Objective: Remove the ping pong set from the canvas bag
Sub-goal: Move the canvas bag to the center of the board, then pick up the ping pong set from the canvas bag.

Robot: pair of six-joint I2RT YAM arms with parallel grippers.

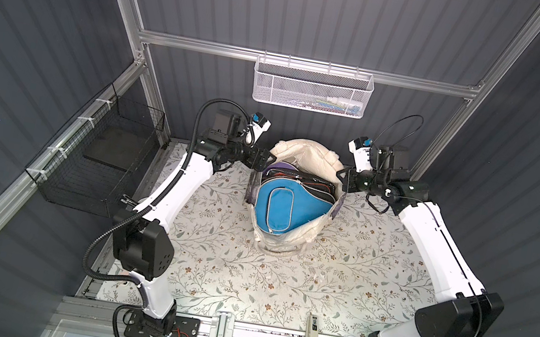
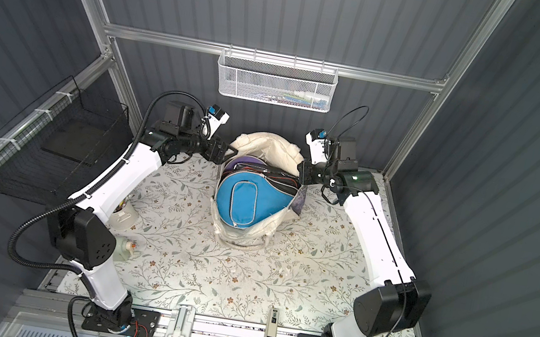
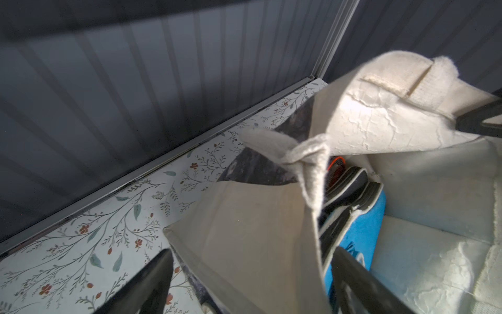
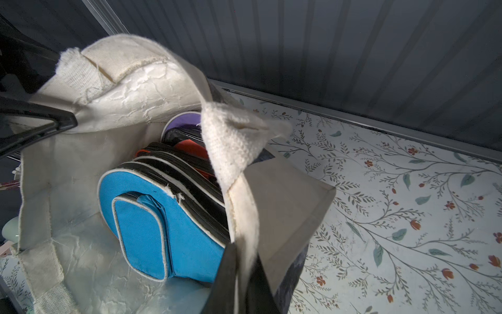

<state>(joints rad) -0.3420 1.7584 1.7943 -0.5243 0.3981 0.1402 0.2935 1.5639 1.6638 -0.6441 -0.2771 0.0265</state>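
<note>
Canvas bag [image 1: 304,158] holds blue cover [image 4: 152,217], black covers [image 4: 168,164] and purple cover [image 4: 182,121].

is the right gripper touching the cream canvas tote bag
Touching. The right wrist view shows the right gripper shut on the rim of the cream canvas tote bag, with the fabric pinched between its black jaws.

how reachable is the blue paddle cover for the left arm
Probably yes: the left gripper is open at the canvas bag rim, and the blue paddle cover lies uncovered in the open mouth.
</note>
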